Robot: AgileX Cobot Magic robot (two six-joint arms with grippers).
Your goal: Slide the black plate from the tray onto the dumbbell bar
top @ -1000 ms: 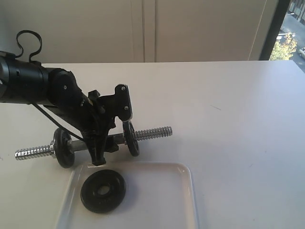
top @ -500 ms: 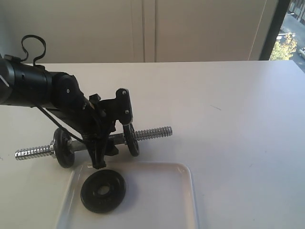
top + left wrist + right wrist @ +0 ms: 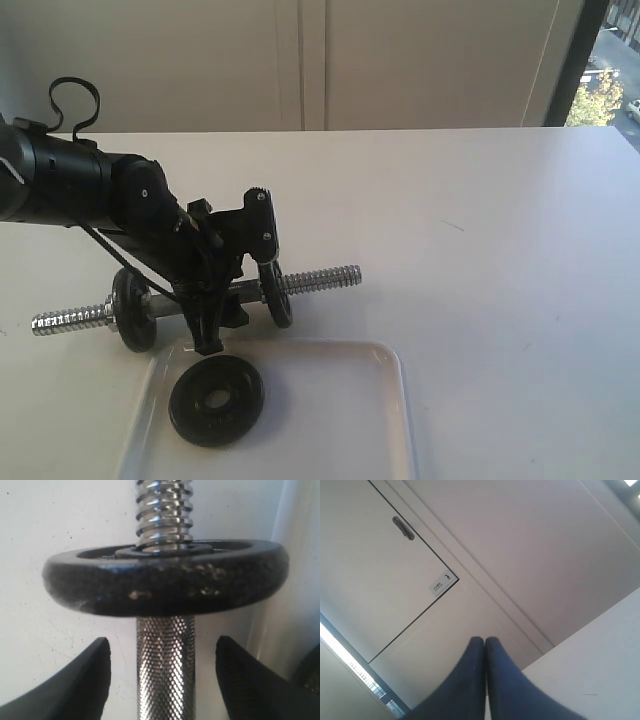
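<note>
The black plate point(image 3: 216, 400) lies flat in the translucent white tray point(image 3: 345, 425), near its left side. Just behind the tray the dumbbell bar point(image 3: 320, 277) rests on the table, carrying two black discs point(image 3: 275, 290) on edge. My left gripper point(image 3: 210, 328) reaches down over the bar's middle between those discs. In the left wrist view it point(image 3: 162, 647) is open, its fingers point(image 3: 85, 680) either side of the knurled bar point(image 3: 165, 665) without touching, below one mounted disc point(image 3: 165, 577). My right gripper point(image 3: 485, 641) is shut and empty, pointing at a wall; the exterior view does not show it.
The bar's left threaded end point(image 3: 65, 321) sticks out toward the table's left edge. White table point(image 3: 480, 260) stretches to the right. The tray's corner point(image 3: 300, 580) shows beside the bar. A cabinet door with a handle point(image 3: 402, 528) shows on the left of the right wrist view.
The left arm's fingers have sunk a little lower around the bar. The plate, tray and bar have not moved.
</note>
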